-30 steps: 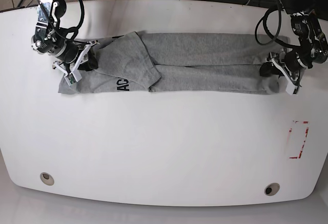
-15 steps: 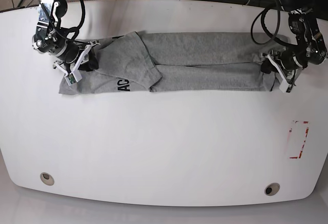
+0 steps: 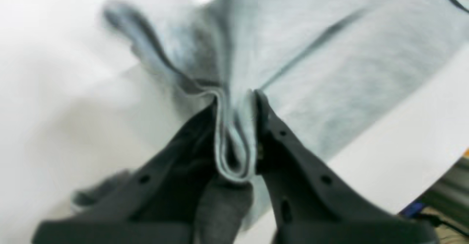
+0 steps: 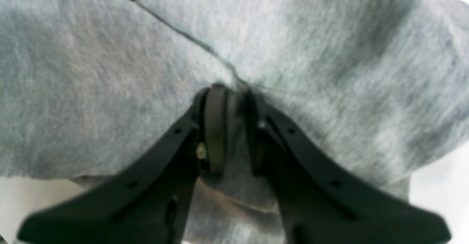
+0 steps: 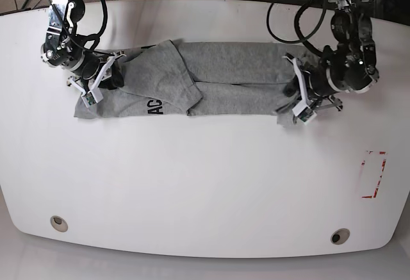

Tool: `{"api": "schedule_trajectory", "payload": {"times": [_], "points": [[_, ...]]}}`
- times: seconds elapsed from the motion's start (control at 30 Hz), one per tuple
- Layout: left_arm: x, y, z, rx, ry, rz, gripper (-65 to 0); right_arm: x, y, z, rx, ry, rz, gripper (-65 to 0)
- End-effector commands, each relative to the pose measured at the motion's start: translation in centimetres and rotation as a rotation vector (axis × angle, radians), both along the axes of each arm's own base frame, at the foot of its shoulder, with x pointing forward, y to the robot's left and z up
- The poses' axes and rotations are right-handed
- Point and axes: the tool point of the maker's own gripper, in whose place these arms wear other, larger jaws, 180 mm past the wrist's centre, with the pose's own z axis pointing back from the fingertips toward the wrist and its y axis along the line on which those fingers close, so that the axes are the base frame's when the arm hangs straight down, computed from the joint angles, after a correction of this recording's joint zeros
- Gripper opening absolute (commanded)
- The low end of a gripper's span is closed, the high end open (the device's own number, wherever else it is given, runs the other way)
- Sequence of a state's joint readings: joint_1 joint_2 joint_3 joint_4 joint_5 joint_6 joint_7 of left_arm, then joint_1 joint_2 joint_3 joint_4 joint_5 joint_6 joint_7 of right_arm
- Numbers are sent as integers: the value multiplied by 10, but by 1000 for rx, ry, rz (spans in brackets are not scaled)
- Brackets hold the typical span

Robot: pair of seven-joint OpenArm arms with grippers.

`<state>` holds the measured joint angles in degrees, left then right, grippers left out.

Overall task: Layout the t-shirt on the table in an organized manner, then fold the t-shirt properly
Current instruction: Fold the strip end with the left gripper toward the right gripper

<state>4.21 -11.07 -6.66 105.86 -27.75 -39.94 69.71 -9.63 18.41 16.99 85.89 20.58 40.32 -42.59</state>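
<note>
Folding step, by the look of it — the grey t-shirt [image 5: 218,78] lies in a long band across the table [image 5: 205,184], left gripper [image 5: 296,100] clamped on its hem end, right gripper [image 5: 102,78] pinching the collar end; next, carry the hem over evenly

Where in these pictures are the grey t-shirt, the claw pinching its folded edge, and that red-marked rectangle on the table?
t-shirt [image 5: 237,59]: base view, on the flat grey body.
left gripper [image 3: 236,134]: left wrist view, between the fingertips, shut on a fold of cloth.
red-marked rectangle [image 5: 373,174]: base view, on its red outline near the table edge.
</note>
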Motion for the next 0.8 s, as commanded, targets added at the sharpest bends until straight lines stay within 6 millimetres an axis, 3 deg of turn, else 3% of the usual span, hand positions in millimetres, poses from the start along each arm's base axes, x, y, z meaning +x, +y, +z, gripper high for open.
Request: {"api": "schedule_trajectory", "payload": {"times": [0.0,0.2,0.43,0.77], "points": [[14,-19,18,-38,-68,-40,-650,-16,-9,-14,-72,89,17,-549],[15,-75,27,-106,-86,-161,-650,-16,-9,-14,-72,89,17,-549],[11,-122,35,-186,-91,-228,-650,-16,-9,-14,-73,88,16,-549],[6,-141,15,-146,-37,-240,-650,-16,-9,-14,-73,88,16,-549]]}}
